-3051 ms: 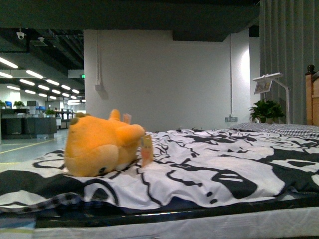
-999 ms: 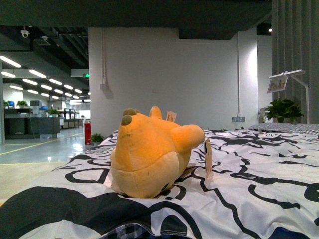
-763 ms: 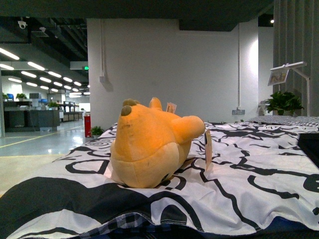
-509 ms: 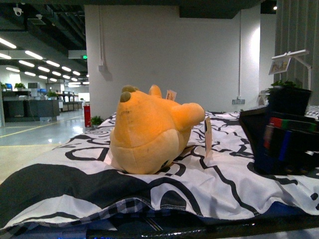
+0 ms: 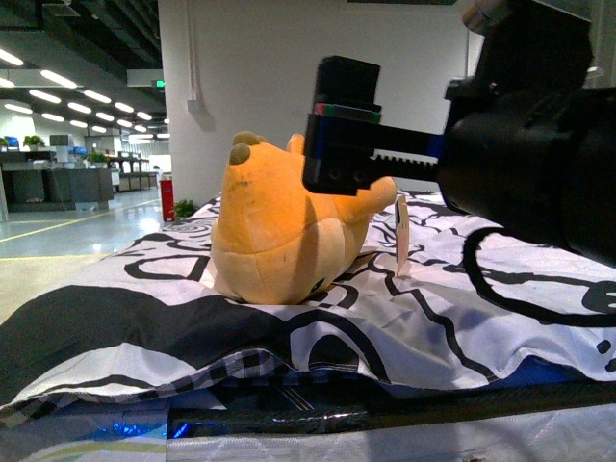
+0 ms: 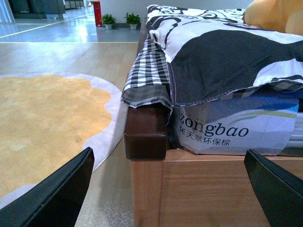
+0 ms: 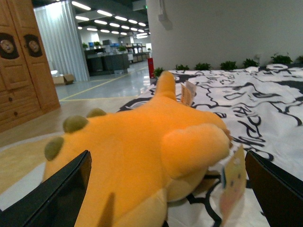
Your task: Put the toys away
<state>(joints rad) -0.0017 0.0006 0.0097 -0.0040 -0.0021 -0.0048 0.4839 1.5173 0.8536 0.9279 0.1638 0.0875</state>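
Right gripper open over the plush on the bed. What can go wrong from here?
1. The plush toy has a rounded body that fills most of the span of the open right gripper. It may squeeze out, or be held only by a limb.
2. The paper tag hangs near one finger and could get pinched instead.
3. The loose bedsheet lies right under the toy, so a low close may grab it too.

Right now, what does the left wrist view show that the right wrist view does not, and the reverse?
Only the left wrist view shows the wooden bed frame, the checked sheet hanging over its corner, the printed wrapping under the covers and the yellow rug on the floor. Only the right wrist view shows the paper tag, the brownish ears and a wooden wardrobe. Both share the orange plush, of which the left view shows just an edge, and the black-and-white bedspread.
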